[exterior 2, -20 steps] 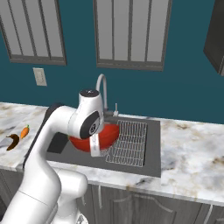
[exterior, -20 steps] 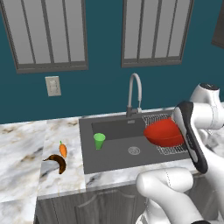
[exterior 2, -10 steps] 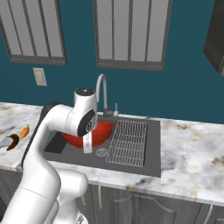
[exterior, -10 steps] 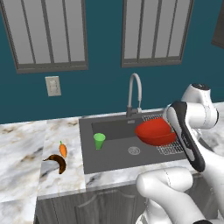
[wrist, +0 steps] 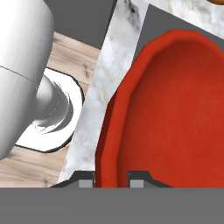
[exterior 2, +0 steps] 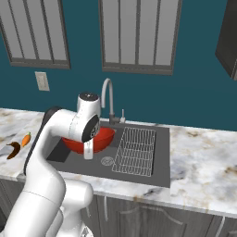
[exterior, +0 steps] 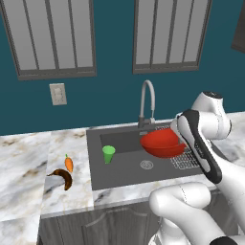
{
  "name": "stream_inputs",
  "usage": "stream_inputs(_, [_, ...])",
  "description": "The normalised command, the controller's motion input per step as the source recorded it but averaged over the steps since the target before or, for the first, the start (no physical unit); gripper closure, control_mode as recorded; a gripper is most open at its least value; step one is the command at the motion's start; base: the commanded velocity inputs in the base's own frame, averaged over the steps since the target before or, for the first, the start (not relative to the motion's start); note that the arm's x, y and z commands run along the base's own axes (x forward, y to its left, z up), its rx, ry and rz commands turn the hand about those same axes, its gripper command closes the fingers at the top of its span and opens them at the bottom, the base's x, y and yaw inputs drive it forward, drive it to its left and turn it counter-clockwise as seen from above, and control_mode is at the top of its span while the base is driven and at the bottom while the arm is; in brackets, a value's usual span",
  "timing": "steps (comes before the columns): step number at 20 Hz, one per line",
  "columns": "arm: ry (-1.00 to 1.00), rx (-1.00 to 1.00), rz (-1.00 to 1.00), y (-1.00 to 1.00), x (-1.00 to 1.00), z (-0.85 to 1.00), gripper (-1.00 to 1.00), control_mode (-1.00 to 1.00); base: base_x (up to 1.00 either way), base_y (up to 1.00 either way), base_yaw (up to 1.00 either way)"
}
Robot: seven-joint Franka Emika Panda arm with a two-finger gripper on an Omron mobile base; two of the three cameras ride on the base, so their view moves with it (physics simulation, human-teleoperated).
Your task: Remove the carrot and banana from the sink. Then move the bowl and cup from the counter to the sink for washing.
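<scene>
The wide, shallow bright red bowl (exterior: 162, 142) is held by its rim between the closed dark fingers of the two-finger gripper (wrist: 111, 180) and hangs tilted over the dark grey rectangular sink (exterior: 127, 167), above the drain. If released from this height and tilt, it could be tipped onto the wire rack (exterior 2: 135, 151) or knocked against the small green cup (exterior: 108, 154) already standing in the basin.

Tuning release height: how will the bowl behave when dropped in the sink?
The bowl looks rigid, probably keeps shape. Held by its rim in the gripper, tilted, so it may rock on landing. Wide and shallow: likely settles upright in the sink.
</scene>
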Motion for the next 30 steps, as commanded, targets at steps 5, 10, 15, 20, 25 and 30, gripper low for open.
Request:
stream_inputs(5, [0.00,0.04,0.00,0.16,0.16,-0.09,1.00,-1.00,0.00,0.00,0.00])
stream_inputs(10, [0.00,0.02,0.00,0.09,0.19,-0.16,1.00,-1.00,0.00,0.00,0.00])
stream_inputs(15, [0.00,0.01,0.00,0.05,0.21,-0.19,1.00,-1.00,0.00,0.00,0.00])
stream_inputs(20, [0.00,0.00,0.00,0.06,0.21,-0.17,1.00,-1.00,0.00,0.00,0.00])
stream_inputs(25, [0.00,0.01,0.00,0.07,0.19,-0.17,1.00,-1.00,0.00,0.00,0.00])
stream_inputs(30, [0.00,0.00,0.00,0.07,0.22,-0.17,1.00,-1.00,0.00,0.00,0.00])
